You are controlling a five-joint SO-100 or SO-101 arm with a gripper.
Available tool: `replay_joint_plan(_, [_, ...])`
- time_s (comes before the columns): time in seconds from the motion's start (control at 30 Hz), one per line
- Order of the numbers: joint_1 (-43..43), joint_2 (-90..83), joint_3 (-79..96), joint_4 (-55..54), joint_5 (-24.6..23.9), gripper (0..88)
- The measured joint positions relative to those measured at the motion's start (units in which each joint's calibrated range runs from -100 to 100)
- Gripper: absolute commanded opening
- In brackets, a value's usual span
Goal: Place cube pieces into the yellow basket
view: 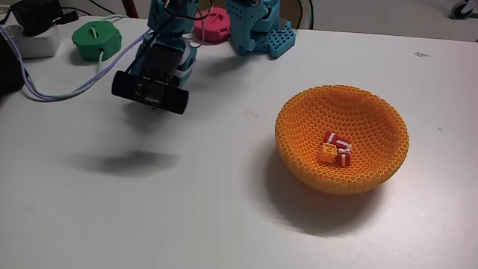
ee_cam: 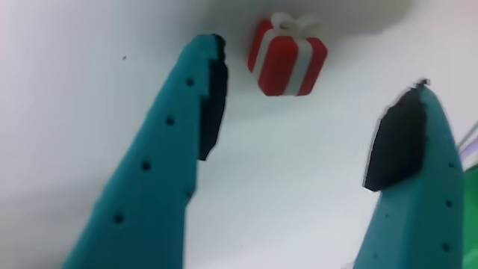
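In the wrist view my gripper (ee_cam: pixel 320 66) is open, its teal fingers (ee_cam: pixel 164 149) spread wide over the white table. A red-and-white striped cube (ee_cam: pixel 287 60) lies on the table just beyond the fingertips, closer to the left one and touched by neither. In the fixed view the arm leans down at the upper left, with its black wrist camera (view: pixel 151 84) hiding the fingers. The yellow basket (view: pixel 373 112) stands at the right. Inside it lie two striped cubes (view: pixel 334 139) (view: pixel 343 156) and the yellow-orange cube (view: pixel 328 153).
A green round piece (view: pixel 95 37) and a pink one (view: pixel 213 26) sit at the table's far edge beside the teal arm base (view: pixel 261 30). Cables (view: pixel 67 82) run from a white adapter (view: pixel 33 41) at the far left. Bare white table separates the arm from the basket.
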State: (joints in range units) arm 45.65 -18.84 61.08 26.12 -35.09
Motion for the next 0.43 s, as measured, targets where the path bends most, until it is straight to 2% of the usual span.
replay_joint_plan(0.03, [0.00,0.59,0.20,-1.00,-0.59,1.2])
replay_joint_plan(0.07, [0.00,0.98,0.20,-1.66,-1.22,0.0])
replay_joint_plan(0.27, [0.19,1.18,-1.18,-2.44,0.93,0.0])
replay_joint_plan(0.43, [-3.97,-6.39,-8.08,4.99,1.66,0.0])
